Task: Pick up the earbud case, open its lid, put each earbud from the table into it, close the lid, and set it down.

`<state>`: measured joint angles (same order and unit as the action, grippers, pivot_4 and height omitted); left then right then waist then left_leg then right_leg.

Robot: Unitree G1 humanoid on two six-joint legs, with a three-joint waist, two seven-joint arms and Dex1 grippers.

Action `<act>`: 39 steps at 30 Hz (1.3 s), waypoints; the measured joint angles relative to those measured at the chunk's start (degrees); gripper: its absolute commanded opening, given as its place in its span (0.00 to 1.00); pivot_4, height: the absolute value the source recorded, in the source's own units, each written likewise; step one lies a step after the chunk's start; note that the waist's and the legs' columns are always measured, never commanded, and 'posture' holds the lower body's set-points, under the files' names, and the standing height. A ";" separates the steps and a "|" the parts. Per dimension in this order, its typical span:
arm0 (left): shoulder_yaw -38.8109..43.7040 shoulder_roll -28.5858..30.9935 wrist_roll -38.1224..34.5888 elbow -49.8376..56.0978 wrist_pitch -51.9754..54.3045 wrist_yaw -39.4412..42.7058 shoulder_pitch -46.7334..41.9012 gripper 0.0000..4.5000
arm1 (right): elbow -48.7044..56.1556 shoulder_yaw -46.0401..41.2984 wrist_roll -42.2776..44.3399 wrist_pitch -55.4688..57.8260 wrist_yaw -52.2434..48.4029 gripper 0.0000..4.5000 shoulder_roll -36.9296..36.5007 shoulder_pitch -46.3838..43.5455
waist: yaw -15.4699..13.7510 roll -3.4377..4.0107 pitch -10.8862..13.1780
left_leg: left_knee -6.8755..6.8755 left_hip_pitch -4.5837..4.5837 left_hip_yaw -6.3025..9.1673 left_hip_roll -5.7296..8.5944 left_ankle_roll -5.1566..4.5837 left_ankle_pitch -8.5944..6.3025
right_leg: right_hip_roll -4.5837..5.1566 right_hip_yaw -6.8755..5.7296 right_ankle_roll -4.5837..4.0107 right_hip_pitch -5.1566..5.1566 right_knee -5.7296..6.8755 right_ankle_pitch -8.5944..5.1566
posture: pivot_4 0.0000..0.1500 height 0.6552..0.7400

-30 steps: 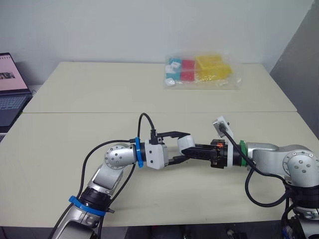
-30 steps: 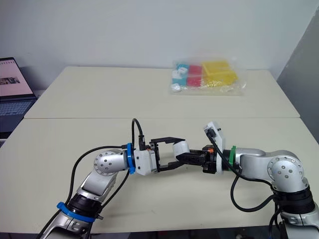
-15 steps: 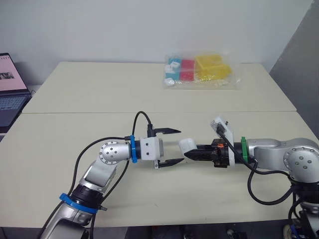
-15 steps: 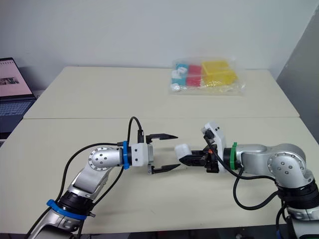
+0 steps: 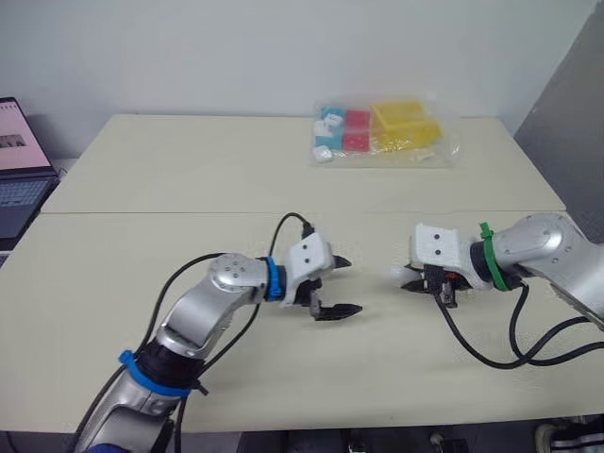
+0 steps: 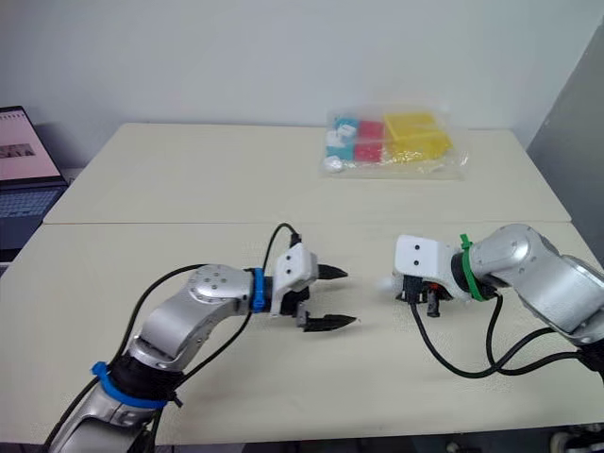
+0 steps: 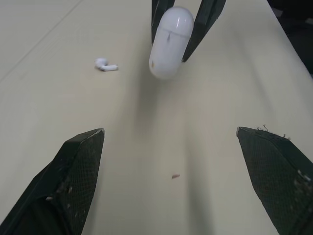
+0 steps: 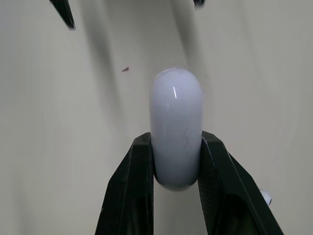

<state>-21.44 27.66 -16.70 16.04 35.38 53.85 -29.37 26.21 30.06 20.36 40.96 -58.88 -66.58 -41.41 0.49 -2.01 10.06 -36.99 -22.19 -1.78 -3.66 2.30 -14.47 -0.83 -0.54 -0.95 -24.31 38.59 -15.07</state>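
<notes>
1. Currently at the lid-opening step, by the look of it: grips the earbud case (image 8: 176, 112) tight between both fingers of the right gripper (image 8: 176, 138), lifted just off the table (image 5: 142, 255), right of centre on the near half.
2. Shows a seam line on the case but no gap, so judged as lid not yet open.
3. Holds the left gripper (image 5: 351, 285) spread wide and empty, low over the table, pointing right toward the case, well apart from it.
4. Calls next for bringing the left fingers across to the free end of the case and prying the lid up while the right clamp stays firm. Could slip on the smooth, rounded shell.
5. Leaves one earbud (image 7: 105, 64) lying on the table near the case; cannot tell where the second one is.
6. Has bare table between the two grippers and out to the left, so plenty of room to close in.
7. Sits close to the near table edge with both arms. Worth watching the black cable (image 5: 491, 354) looping toward that edge.
8. Has a plastic bag of coloured boxes (image 5: 382, 137) far right and a laptop (image 5: 19, 170) past the far-left edge, both well clear.
</notes>
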 measured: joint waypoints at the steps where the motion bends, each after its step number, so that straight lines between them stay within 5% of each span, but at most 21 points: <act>1: -0.23 -0.66 0.10 -0.24 0.63 -0.53 -0.81 1.00 | -0.36 0.02 -1.21 -0.51 -1.16 0.17 0.44 -0.17 | -0.01 0.00 0.00 | -0.01 0.00 0.01 0.00 0.00 0.00 | 0.00 0.00 0.00 0.00 0.02 0.00 | 1.00 1.00; 30: -1.82 -4.74 1.54 -2.41 3.86 -1.80 -5.96 1.00 | -1.86 -2.39 -7.98 3.89 -9.83 0.17 9.22 -3.30 | -0.10 0.00 0.00 | -0.09 0.08 0.00 0.03 0.00 0.00 | 0.01 0.06 -0.02 0.02 0.24 0.01 | 1.00 1.00; 39: -1.82 -4.89 1.61 -2.82 2.89 -1.27 -6.32 0.47 | -1.83 -2.42 -8.40 4.36 -9.79 0.17 10.21 -3.27 | -0.10 0.00 0.00 | -0.10 0.09 0.00 0.03 0.00 0.00 | 0.01 0.06 -0.02 0.02 0.27 0.01 | 1.00 1.00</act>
<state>-23.25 22.77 -15.09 13.22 38.27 52.58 -35.68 24.38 27.64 11.95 45.32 -68.67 -56.36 -44.68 0.39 -2.01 10.06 -37.09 -22.10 -1.78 -3.63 2.30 -14.47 -0.82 -0.48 -0.97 -24.29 38.86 -15.06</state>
